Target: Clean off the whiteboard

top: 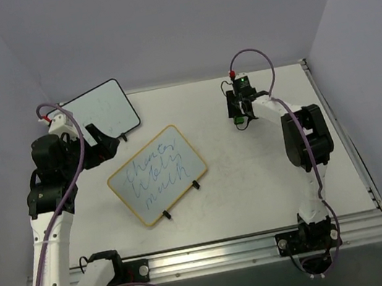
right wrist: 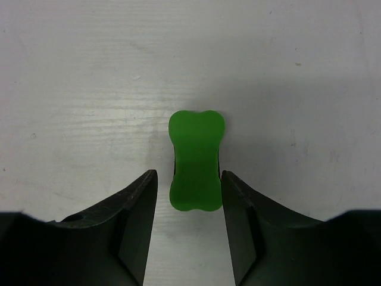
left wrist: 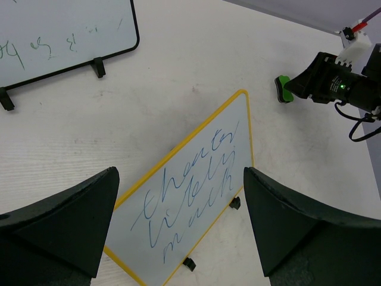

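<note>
starting near, mid-worktop: the whiteboard (top: 157, 174) lies at an angle on the pale worktop (top: 255, 176), yellow frame all round and three lines of blue scrawl not yet wiped. its two black clip feet (top: 196, 184) sit on the near-right long edge. it looks thin, stiff and light, with a slick face, so i'd expect it to skate or spin under a wipe. best place to steady it is the yellow rim or a bare corner, pressing down rather than pinching, clear of the ink.

a little further, on the left: the left tool (left wrist: 178, 176) hangs over the board's far-left end, fingers spread as wide as they go, nothing in them.

further left again, the black-framed whiteboard (top: 101, 112) with faint green marks. that one's not the job.

far right now: the right tool (right wrist: 189, 174) is down at a green bone-shaped eraser (right wrist: 196, 161), fingers narrow on either side of it. the right finger looks to be touching, but a sliver of worktop shows at the left one, so i can't tell if it truly has hold. the eraser sits well apart from the whiteboard.
</note>
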Controlling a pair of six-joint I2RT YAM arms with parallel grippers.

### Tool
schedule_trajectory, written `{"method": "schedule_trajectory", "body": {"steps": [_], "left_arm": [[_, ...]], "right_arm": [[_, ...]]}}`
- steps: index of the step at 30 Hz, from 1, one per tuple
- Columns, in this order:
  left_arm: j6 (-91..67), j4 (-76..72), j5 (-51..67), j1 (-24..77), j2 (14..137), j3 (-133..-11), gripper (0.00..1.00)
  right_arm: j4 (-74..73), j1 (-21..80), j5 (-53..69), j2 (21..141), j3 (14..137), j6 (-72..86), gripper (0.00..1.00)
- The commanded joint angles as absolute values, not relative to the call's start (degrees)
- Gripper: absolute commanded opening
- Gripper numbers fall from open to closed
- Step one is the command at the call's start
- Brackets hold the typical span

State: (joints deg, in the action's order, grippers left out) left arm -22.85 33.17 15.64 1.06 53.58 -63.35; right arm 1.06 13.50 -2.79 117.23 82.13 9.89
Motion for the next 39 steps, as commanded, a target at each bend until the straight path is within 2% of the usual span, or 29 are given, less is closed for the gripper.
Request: {"method": "schedule_trajectory", "body": {"steps": [1,28,39], "left_arm": [[-22.1,31.3,16.7,1.1,53.3,-63.3,0.94],[-21.9,31.4,16.4,1.1,53.7,-63.1,0.94],[-22.1,31.3,16.0,1.1,53.9,-63.1,0.94]], "right_arm": [[1.1,13.2,-3.5,119.9,85.2,8.8,0.42],[0.2,12.9,-6.2,124.0,88.6,8.5,0.37],[0.2,13.0,-5.6,124.8,88.8,9.1,0.21]]}}
